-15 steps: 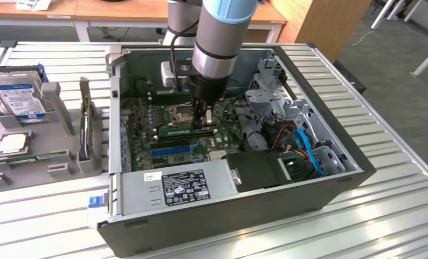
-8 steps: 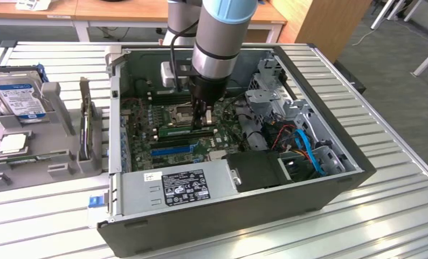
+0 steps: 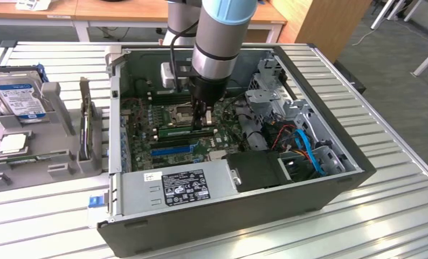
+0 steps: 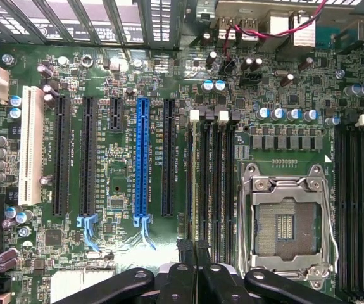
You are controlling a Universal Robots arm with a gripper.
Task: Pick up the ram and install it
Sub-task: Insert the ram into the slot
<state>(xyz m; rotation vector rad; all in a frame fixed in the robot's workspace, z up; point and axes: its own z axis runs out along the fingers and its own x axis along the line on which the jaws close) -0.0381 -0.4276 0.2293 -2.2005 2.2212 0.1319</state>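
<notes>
The ram (image 3: 179,131) is a long green stick standing on edge along the memory slots of the motherboard (image 3: 145,129), inside the open computer case (image 3: 329,129). My gripper (image 3: 201,122) hangs straight down from the arm and is shut on the ram's upper edge near its middle. In the wrist view the gripper (image 4: 193,248) pinches the ram (image 4: 194,190), which shows edge-on as a thin dark line over the black memory slots (image 4: 216,183). Whether the ram sits fully down in its slot cannot be told.
An empty silver processor socket (image 4: 287,221) lies right beside the slots, and a blue card slot (image 4: 142,164) on their other side. The power supply (image 3: 192,186), drive cage (image 3: 268,102) and blue and red cables (image 3: 304,145) crowd the case. A hard drive (image 3: 20,100) stands in a grey holder at the exterior view's left.
</notes>
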